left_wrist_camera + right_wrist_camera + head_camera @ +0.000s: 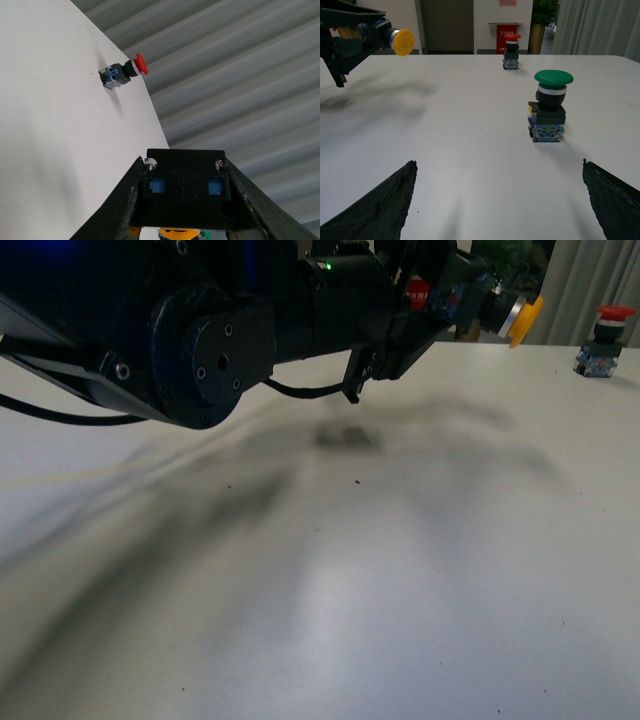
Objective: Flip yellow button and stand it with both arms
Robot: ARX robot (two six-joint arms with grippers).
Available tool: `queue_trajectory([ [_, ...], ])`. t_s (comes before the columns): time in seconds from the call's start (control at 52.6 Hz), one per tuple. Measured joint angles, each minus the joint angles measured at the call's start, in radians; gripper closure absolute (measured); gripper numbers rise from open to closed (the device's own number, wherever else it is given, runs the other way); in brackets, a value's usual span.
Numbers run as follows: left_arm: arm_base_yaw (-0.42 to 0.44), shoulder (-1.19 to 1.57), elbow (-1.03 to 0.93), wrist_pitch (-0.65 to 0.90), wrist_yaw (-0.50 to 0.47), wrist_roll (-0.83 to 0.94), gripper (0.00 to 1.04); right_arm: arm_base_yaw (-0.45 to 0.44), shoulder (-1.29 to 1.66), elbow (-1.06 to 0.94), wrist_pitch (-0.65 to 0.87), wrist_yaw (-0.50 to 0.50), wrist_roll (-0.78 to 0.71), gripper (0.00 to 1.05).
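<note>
Left gripper (183, 165) — fingers clamped on either side of the contact block of the yellow button (525, 320). The button is held clear above the white table (400, 590), toward the far side, turned on its side with the cap pointed right.
Right gripper (498, 162) — fingers spread wide apart, nothing held between them, low over the table.
Red-capped button (604, 340) — stood upright at the far right of the table.
Green-capped button (550, 105) — stood upright, nearer than the red one, ahead of the right gripper.
</note>
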Motion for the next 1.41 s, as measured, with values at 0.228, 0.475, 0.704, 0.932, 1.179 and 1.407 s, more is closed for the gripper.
queue_trajectory([
  [0.228, 0.000, 0.000, 0.000, 0.000, 0.000, 0.000, 0.69, 0.000, 0.000, 0.000, 0.000, 0.000, 0.000, 0.07],
  [0.475, 0.000, 0.000, 0.000, 0.000, 0.000, 0.001, 0.69, 0.008, 0.010, 0.006, -0.023, 0.027, 0.018, 0.07],
  [0.704, 0.000, 0.000, 0.000, 0.000, 0.000, 0.003, 0.69, 0.188, 0.206, 0.211, -0.193, 0.214, 0.408, 0.07],
  [0.932, 0.000, 0.000, 0.000, 0.000, 0.000, 0.003, 0.69, 0.479, 0.322, 0.380, -0.135, 0.356, 0.562, 0.07],
  [1.179, 0.000, 0.000, 0.000, 0.000, 0.000, 0.003, 0.69, 0.543, 0.557, 0.510, -0.065, 0.273, 0.787, 0.07],
  [1.407, 0.000, 0.000, 0.000, 0.000, 0.000, 0.003, 0.69, 0.497, 0.707, 0.539, 0.004, 0.241, 0.901, 0.07],
])
